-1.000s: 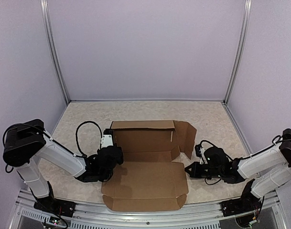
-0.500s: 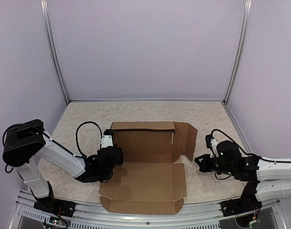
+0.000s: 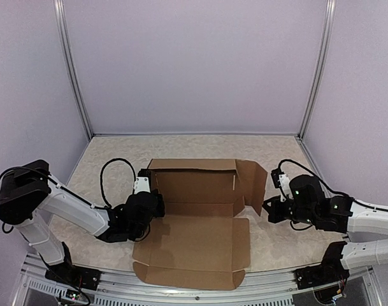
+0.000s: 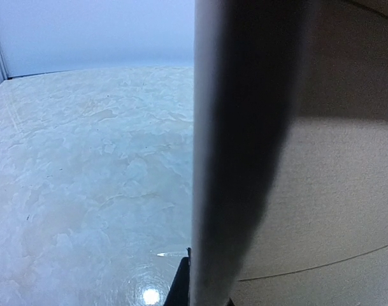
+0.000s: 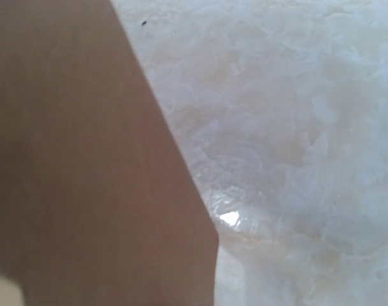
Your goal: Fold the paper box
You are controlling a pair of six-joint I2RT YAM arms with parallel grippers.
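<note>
Left gripper (image 3: 153,204) is pinching the left wall of the paper box (image 3: 200,237); I am holding right gripper (image 3: 267,210) clenched beside its right flap.

A pale marbled bench (image 3: 117,153) sits between plain lavender walls (image 3: 194,64), with a metal post (image 3: 72,70) at each back corner and a metal rail (image 3: 111,280) along the near edge.

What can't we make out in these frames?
- Left fingers: left wrist view, a blurred edge of the paper box up against the lens covers all but a dark sliver; grip unconfirmed.
- Right fingers: right wrist view shows none, only a blurred cardboard flap; top view too small and dark to tell contact with the flap.
- Box's left side: top view, the left arm covers it.
</note>
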